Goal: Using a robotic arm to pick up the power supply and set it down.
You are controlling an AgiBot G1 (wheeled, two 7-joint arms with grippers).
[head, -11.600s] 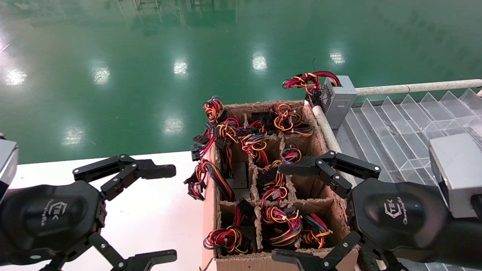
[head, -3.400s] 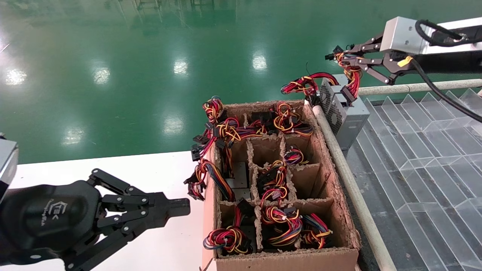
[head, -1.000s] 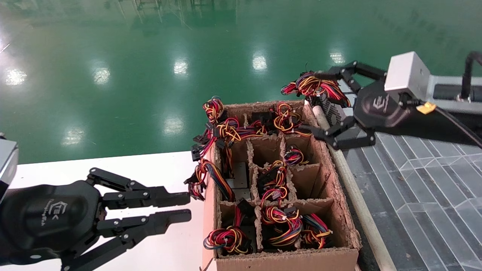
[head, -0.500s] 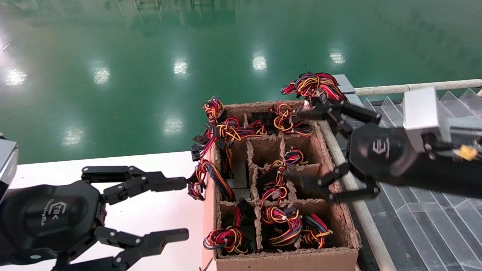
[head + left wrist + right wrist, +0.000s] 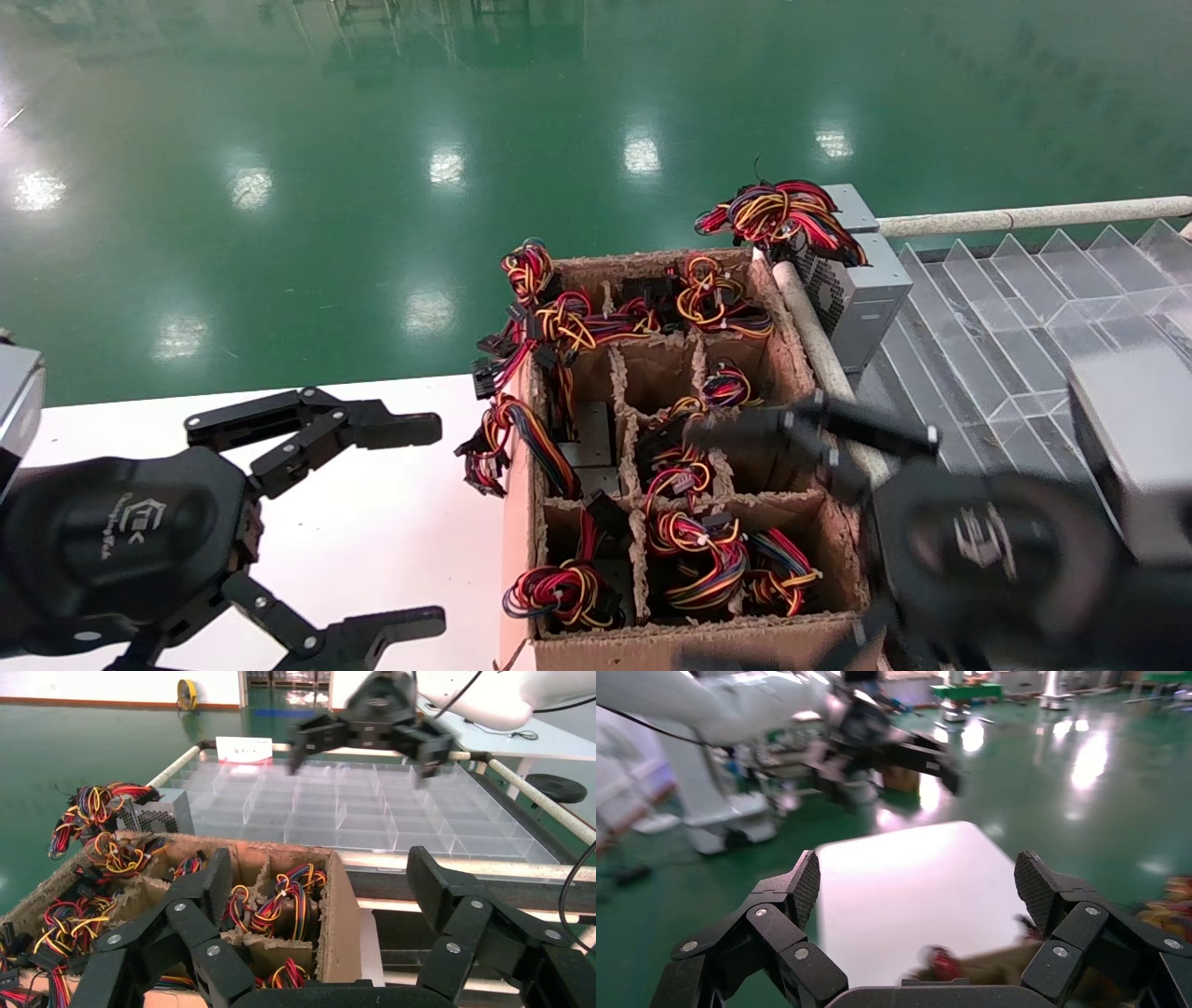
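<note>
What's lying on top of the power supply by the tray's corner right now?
A bundle of red, yellow and orange wires is heaped on the power supply. A second grey box shows behind it, mostly covered by the wires. The right end effector is open, away from it.

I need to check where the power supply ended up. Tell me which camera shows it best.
The head view: the power supply stands whole beside the cardboard box, wires on top. The left wrist view catches only part of it, low behind the box. The right wrist view doesn't show it.

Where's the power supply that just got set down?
In the head view the power supply sits on the right, on the clear divider tray, just past the cardboard box's far right corner and in front of its twin.
</note>
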